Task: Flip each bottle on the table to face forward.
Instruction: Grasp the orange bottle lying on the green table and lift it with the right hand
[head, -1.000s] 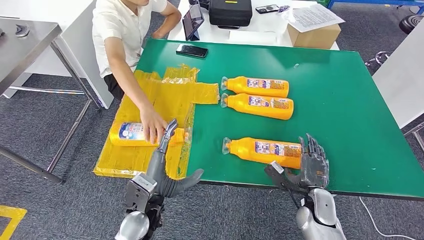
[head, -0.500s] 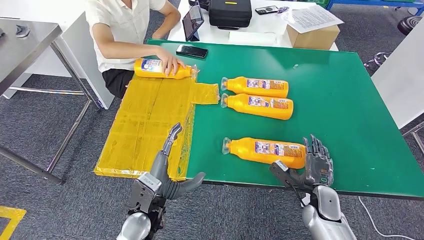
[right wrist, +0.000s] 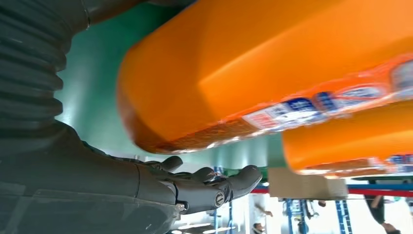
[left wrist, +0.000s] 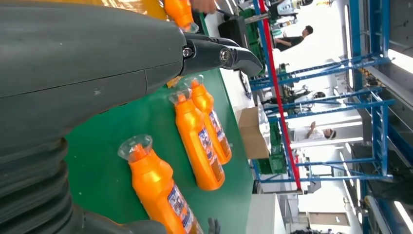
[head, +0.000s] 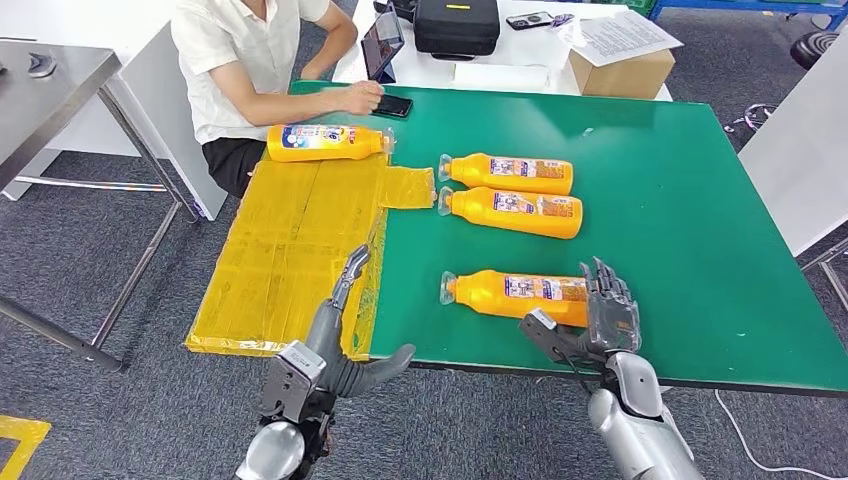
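Bottles lie flat on your green counter (head: 680, 200), all orange with blue labels. From the left: one (head: 325, 142) on the yellow sheet (head: 290, 250), two (head: 505, 173) side by side mid-counter, one (head: 515, 293) near your right robot hand (head: 600, 320), fingers spread, holding nothing. Your left robot hand (head: 340, 330) is spread and empty too.

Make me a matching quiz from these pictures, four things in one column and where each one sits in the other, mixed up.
Things:
1. phone
2. cardboard box
3. nearest orange bottle
4. bottle with blue-and-white label

Places:
A. far end of the yellow taped sheet
B. by the right hand
C. under a person's hand, far edge of the green table
D. white table beyond the green one

Pairs: 1-C, 2-D, 3-B, 4-A
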Motion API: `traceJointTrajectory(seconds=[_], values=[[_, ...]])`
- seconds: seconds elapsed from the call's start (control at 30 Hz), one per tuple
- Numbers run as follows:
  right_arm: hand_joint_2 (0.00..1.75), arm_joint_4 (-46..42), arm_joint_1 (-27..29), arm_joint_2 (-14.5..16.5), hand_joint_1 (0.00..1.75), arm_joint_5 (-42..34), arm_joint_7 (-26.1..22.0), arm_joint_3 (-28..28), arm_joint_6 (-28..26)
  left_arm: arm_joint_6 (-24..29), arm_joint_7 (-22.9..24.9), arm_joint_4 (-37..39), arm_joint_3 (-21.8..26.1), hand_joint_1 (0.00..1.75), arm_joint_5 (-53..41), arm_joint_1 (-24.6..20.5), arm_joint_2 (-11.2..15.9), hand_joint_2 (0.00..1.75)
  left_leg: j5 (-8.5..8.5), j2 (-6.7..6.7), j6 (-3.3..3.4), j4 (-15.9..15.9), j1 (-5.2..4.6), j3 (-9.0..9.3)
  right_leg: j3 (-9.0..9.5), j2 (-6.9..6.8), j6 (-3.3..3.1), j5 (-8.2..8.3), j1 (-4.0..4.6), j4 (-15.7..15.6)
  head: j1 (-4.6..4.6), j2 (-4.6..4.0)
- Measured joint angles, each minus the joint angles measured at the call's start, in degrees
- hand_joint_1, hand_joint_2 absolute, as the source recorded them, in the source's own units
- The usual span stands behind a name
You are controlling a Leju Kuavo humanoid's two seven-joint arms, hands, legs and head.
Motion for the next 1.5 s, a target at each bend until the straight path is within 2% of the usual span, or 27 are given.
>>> traceJointTrajectory(seconds=[0.37,0.5,0.7,0.93,1.13,1.33,1.4,1.5], values=[[1.75,2.9,-2.2,0.9,0.02,-1.2,-0.4,3.2,0.5,-0.1,-0.1,0.3,-0.3,0.00,1.0,-0.5,0.0,1.75,-0.01,0.01,0.00,0.0,-0.01,-0.01,-0.02,0.00,0.00,0.00,0.00,0.0,0.00,0.00],[1.75,4.5,-3.9,0.7,1.74,-2.0,1.1,4.0,4.9,-0.4,-0.1,0.6,-0.3,0.00,1.6,-0.6,0.0,1.75,-0.04,0.22,-0.01,0.0,0.00,0.16,0.03,0.13,0.00,0.00,0.00,0.0,0.00,0.00],[1.75,8.2,-7.1,-0.9,1.75,-4.9,1.7,4.9,13.5,-1.0,-0.1,1.0,-0.2,0.00,2.7,-1.2,0.0,1.75,-0.20,0.41,0.01,0.0,0.00,0.74,-0.03,0.36,-0.02,-0.21,-0.01,-0.1,0.03,0.00],[1.75,11.4,-8.9,-2.3,1.75,-6.8,1.5,4.9,16.2,-1.7,-0.2,1.5,-0.2,0.00,3.9,-1.7,0.0,1.75,-0.26,0.32,0.12,0.0,0.01,1.31,0.60,0.32,0.18,-0.26,0.00,-0.2,0.02,0.00],[1.75,11.9,-8.6,-3.4,1.75,-9.3,-2.0,4.8,17.6,-2.0,-0.3,1.7,-0.2,0.00,4.4,-2.1,0.0,1.75,-0.52,0.21,0.16,0.0,0.05,1.78,1.18,0.23,0.12,-0.53,0.01,-0.4,0.02,0.00],[1.75,11.9,-8.1,-3.8,1.75,-10.5,-3.0,4.7,17.6,-2.1,-0.3,1.9,-0.2,0.00,4.5,-2.3,0.0,1.75,-0.65,0.23,0.29,0.0,0.06,2.10,1.57,0.24,0.23,-0.61,0.02,-0.5,0.04,0.00],[1.75,11.6,-7.6,-3.8,1.75,-12.8,-5.2,4.4,17.8,-2.0,-0.5,2.0,-0.2,0.00,5.2,-2.3,0.0,1.75,-0.72,0.22,0.32,0.0,0.06,2.20,1.72,0.24,0.28,-0.65,0.02,-0.6,0.04,0.00],[1.75,8.3,-4.8,-2.9,1.75,-21.7,-12.7,2.7,19.8,-3.3,2.0,2.2,0.8,0.00,13.2,-2.0,-0.4,1.75,-0.86,0.25,0.27,0.0,0.08,2.23,2.07,0.26,0.29,-0.64,0.04,-0.6,0.10,0.00]])
